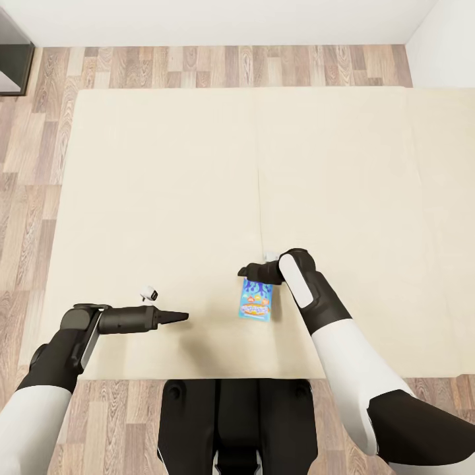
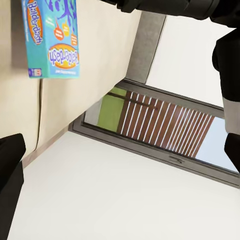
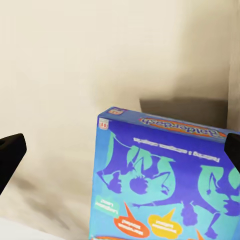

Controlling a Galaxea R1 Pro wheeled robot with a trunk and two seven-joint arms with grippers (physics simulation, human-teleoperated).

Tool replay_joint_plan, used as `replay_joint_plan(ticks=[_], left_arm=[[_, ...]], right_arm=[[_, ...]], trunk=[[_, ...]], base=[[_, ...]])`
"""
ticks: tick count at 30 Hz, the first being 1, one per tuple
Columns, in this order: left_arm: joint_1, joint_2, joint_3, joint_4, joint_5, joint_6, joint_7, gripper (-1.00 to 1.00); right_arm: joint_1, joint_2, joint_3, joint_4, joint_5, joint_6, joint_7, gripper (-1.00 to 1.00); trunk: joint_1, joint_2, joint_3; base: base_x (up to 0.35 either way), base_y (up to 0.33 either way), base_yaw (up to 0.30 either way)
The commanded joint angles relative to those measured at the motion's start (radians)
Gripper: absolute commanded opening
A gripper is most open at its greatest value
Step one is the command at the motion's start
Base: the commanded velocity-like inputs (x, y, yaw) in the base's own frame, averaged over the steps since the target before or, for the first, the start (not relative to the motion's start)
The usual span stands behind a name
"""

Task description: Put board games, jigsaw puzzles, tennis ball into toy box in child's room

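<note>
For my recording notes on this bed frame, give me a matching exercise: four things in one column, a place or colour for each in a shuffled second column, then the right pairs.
Things:
1. board game
2. bed
3. left gripper
4. right gripper

Descriptions:
A. beige, wide, with a seam down the middle of the mattress
B. directly above the far end of the small box
C. mostly blue, lying flat on the mattress
D. over bare mattress near the bed's near edge, pointing toward the box

Pairs: 1-C, 2-A, 3-D, 4-B
</note>
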Motion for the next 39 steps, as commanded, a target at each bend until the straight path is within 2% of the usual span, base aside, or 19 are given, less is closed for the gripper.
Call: replay_joint_plan(ticks=[1, 39], left_arm=[[0.0, 0.0, 0.0, -0.001, -0.004, 0.011, -0.005, 1.0], [0.0, 0.0, 0.0, -0.001, -0.004, 0.011, -0.005, 1.0]], right_arm=[[0.0, 0.0, 0.001, 0.0, -0.004, 0.003, -0.012, 1.0], [-0.003, 0.0, 0.0, -0.046, -0.005, 0.039, -0.025, 1.0]], trunk=[[0.001, -0.001, -0.001], [0.001, -0.001, -0.001]], base=[[0.0, 0.0, 0.0], [0.0, 0.0, 0.0]])
